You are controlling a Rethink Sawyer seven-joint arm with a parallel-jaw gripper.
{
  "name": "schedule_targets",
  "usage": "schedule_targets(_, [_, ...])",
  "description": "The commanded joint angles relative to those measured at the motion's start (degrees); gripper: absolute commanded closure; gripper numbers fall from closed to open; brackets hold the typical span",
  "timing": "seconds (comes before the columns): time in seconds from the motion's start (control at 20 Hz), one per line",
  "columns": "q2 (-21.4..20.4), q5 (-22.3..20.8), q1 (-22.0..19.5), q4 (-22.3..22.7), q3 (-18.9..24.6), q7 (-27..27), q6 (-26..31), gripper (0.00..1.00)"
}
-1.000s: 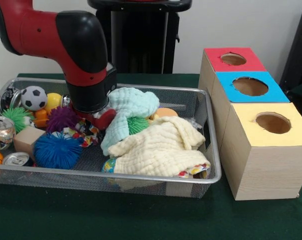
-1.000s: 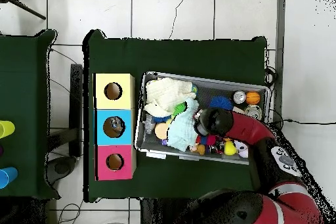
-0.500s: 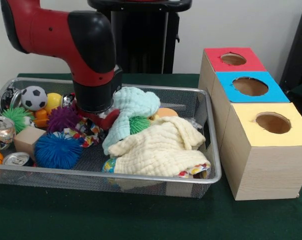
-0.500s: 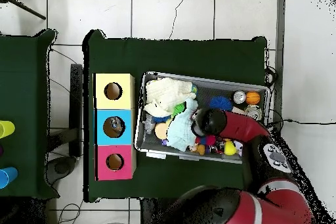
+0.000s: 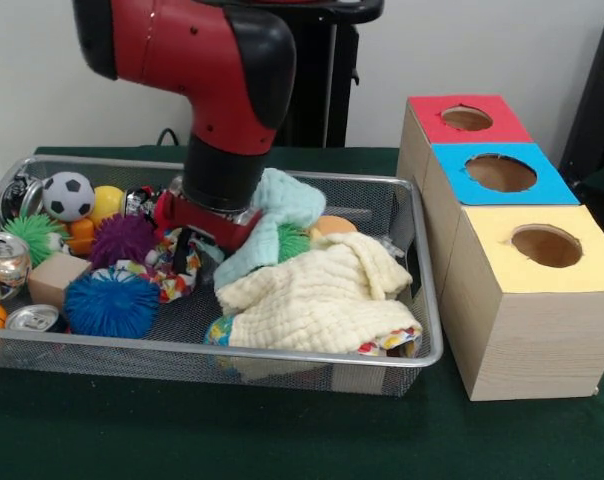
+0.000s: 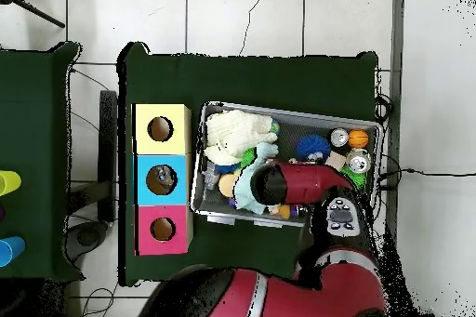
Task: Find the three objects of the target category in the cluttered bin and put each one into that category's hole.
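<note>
We see wire-mesh metal bin (image 5: 282,352), dull silver, smooth rim. Cream cloth (image 5: 317,292): soft, crinkled, quilted weave. Mint cloth (image 5: 272,215): same waffled fabric. Blue ball (image 5: 112,303) and purple ball (image 5: 122,238): rubbery, spiky, matt. Cans (image 5: 4,262): shiny metal. Block (image 5: 54,278): plain matt wood. Soccer ball (image 5: 67,195): smooth, slight gloss. Boxes (image 5: 522,330): pale wood-grain sides, matt coloured tops. We note arm (image 5: 222,80) shell: glossy red and black plastic. Table cover (image 5: 182,430): matt green cloth.

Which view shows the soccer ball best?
The front view: the soccer ball sits unobstructed in the wire bin's far left corner, its black-and-white pattern clear. In the overhead view I cannot pick it out; the arm covers that area.
</note>
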Motion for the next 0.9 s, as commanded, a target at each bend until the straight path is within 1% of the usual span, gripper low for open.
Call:
schedule_targets(0.05, [-0.65,0.5,3.65,9.25,-1.05,6.92,3.32,0.0])
schedule_targets(0.1, [-0.8,1.45,3.27,9.99,-0.56,6.74,3.81,0.0])
schedule_targets(0.15, [-1.1,3.62,1.44,11.82,1.59,6.9,5.31,0.0])
schedule_targets(0.2, [-1.03,4.83,0.94,12.27,2.2,7.02,6.46,0.0])
schedule_targets(0.25, [-0.98,6.36,-0.34,13.14,3.72,6.99,7.37,0.0])
schedule_targets(0.35, [-1.36,7.47,-0.76,14.19,4.34,6.7,7.66,0.0])
schedule_targets(0.45, [-1.37,8.45,0.27,13.03,3.7,6.33,9.13,0.0])
schedule_targets(0.6, [-1.89,9.75,0.82,12.68,3.42,5.36,10.27,0.0])
schedule_targets(0.65, [-1.35,10.29,0.93,11.05,3.36,4.86,11.46,0.0])
schedule_targets(0.7, [-1.22,10.56,1.02,10.85,3.31,4.7,11.6,0.0])
schedule_targets(0.75, [-0.35,10.97,0.81,9.17,3.36,4.21,12.38,0.0])
schedule_targets(0.85, [-0.17,11.55,1.03,8.92,3.19,4.21,12.66,0.0])
schedule_targets(0.9, [0.13,11.87,0.77,7.83,3.12,3.78,13.54,0.0])
